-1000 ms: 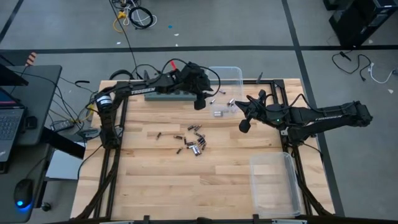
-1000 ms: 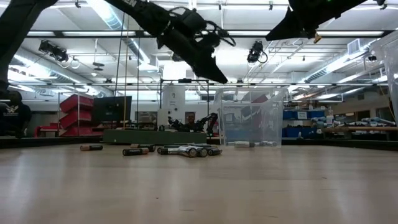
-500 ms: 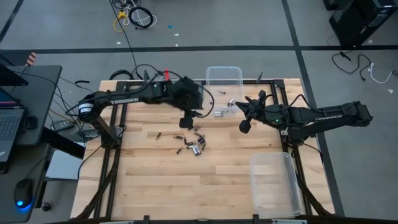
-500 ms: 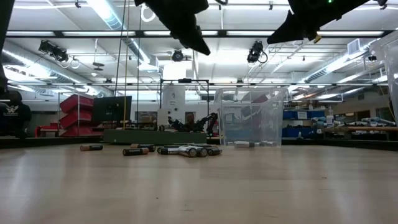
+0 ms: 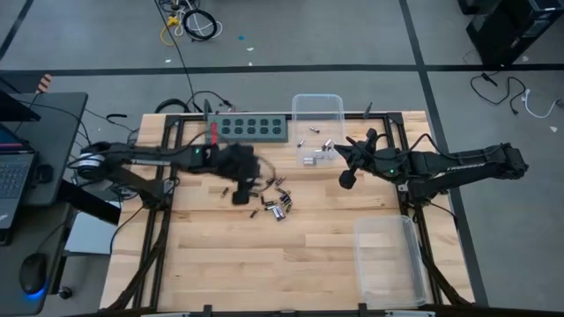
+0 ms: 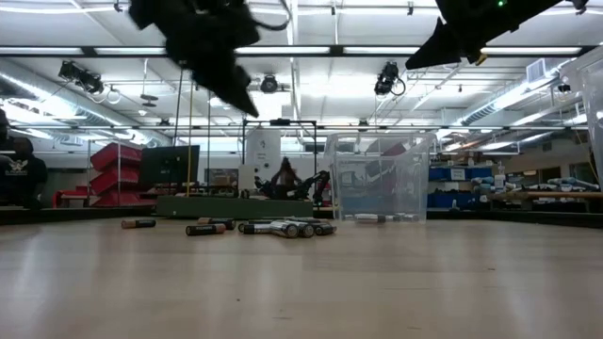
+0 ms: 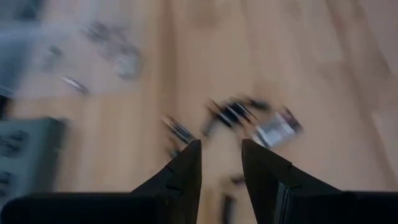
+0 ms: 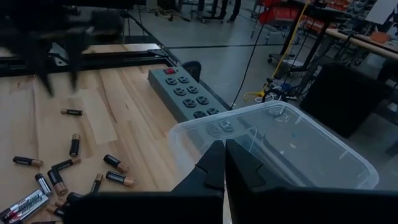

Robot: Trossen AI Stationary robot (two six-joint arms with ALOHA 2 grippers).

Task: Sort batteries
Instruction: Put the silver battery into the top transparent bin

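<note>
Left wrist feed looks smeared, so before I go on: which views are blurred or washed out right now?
Left wrist view: heavy motion blur, batteries only streaks past the open left end effector. Low view: that arm smeared, ceiling lights glaring behind it, batteries sharp. High view: sharp except a slight smear on the left end effector. Right wrist view: clear, clear bin reads well.

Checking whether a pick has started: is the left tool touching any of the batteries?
Apart. The low view shows the left tool hanging well above the batteries lying on the table, with clear air between them.

Wooden table [image 5: 220,255], scattered batteries [image 5: 275,201], green power strip [image 5: 251,128], two clear bins [image 5: 388,260]
</note>
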